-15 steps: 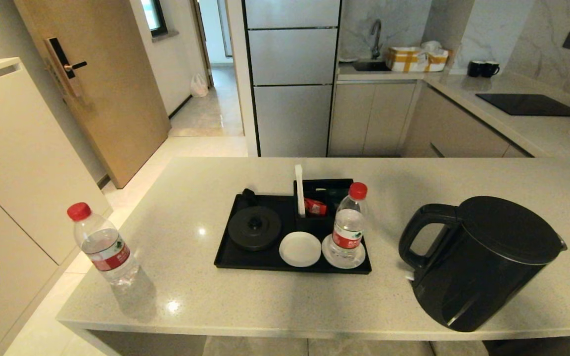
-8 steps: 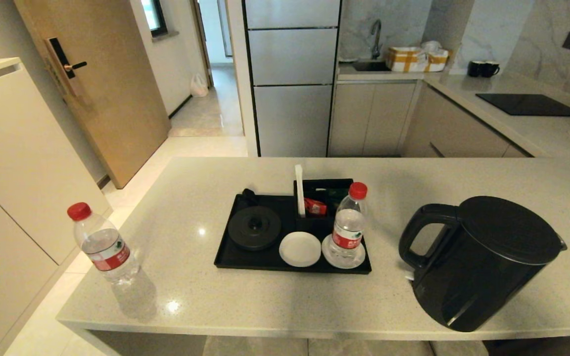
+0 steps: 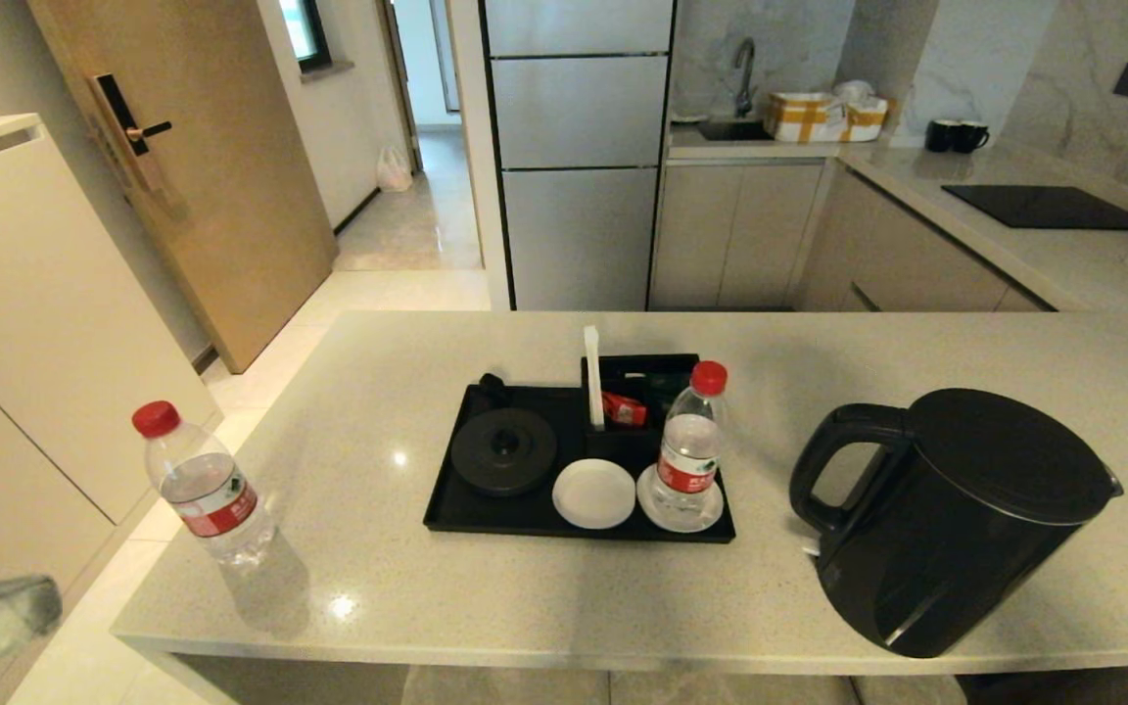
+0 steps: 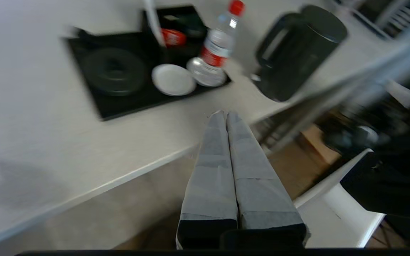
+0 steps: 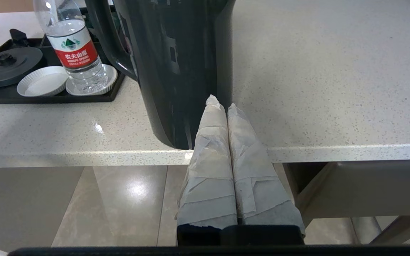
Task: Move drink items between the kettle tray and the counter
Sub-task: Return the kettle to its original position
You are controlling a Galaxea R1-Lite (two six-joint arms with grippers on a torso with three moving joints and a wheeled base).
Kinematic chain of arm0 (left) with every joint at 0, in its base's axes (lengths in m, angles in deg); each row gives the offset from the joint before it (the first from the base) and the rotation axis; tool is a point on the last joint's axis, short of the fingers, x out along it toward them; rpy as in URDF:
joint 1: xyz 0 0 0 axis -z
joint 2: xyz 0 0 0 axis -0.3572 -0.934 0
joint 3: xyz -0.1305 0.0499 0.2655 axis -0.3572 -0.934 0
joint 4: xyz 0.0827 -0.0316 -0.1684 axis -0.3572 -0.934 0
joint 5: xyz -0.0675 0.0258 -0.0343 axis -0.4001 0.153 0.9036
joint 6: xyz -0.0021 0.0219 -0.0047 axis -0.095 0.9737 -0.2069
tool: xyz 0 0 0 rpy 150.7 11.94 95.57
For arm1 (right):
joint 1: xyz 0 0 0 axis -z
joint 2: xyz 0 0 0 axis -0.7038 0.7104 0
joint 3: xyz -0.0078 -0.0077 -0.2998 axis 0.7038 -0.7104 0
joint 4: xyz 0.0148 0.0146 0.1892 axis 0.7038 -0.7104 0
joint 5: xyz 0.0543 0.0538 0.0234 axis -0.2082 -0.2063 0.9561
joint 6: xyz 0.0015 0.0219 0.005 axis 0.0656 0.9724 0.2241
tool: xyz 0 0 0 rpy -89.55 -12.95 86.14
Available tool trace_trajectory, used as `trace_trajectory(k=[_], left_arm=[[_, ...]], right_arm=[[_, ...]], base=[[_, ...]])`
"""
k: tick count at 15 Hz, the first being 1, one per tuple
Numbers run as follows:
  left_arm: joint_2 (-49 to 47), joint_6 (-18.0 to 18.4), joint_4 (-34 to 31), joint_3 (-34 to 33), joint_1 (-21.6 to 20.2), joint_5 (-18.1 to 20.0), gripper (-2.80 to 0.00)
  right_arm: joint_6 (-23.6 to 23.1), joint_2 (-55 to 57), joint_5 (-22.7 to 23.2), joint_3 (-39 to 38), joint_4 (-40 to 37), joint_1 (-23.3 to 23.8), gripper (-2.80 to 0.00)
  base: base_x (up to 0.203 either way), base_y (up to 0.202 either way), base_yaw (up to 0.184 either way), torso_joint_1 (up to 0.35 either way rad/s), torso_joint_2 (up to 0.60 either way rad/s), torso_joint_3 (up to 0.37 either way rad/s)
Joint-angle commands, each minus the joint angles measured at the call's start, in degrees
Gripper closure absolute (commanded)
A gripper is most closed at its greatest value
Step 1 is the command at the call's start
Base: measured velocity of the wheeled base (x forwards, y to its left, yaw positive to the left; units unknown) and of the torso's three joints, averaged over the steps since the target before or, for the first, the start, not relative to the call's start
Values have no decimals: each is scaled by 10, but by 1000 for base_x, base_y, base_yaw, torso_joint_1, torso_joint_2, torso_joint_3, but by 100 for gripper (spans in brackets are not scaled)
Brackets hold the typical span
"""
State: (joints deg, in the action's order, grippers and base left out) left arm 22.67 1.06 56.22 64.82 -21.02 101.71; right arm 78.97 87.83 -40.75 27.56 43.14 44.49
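The black kettle [image 3: 946, 519] stands on the counter [image 3: 819, 362], to the right of the kettle tray [image 3: 442, 514]. One red-capped bottle [image 3: 689, 450] stands on the tray's right coaster. Another bottle [image 3: 204, 490] stands on the counter near its left corner. My left gripper [image 4: 225, 114] is shut and empty; it hangs off the counter's front left, above the edge, and shows in the head view's bottom left corner [image 3: 40, 602]. My right gripper [image 5: 221, 103] is shut and empty, raised in front of the counter edge just before the kettle [image 5: 176, 64].
On the tray sit the round kettle base [image 3: 503, 450], a bare white coaster [image 3: 593, 493] and the sachet box [image 3: 637, 397]. A far counter carries a cooktop [image 3: 1049, 208] and two black mugs [image 3: 956, 135]. A cabinet [image 3: 25, 323] stands on the left.
My left gripper has come into the head view at the bottom left corner. Kettle, bottles and tray have not moved.
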Motion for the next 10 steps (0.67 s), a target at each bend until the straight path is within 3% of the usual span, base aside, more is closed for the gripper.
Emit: trace_trajectory(k=[1,7,9,10], left_arm=[[-72,1,53,-38,7,13,0],[-268,12,284,-118,60,-16,0],[-338,17,353,-129,129,-75,0],[-370,18,376,-128,163,-128,0]], right_arm=[[0,0,0,0,0,0,0],[0,0,0,0,0,0,0],[0,0,0,0,0,0,0],[0,0,0,0,0,0,0]], base=[[0,0,0,0,0,0],[0,0,0,0,0,0],[0,0,0,0,0,0],[0,0,0,0,0,0]])
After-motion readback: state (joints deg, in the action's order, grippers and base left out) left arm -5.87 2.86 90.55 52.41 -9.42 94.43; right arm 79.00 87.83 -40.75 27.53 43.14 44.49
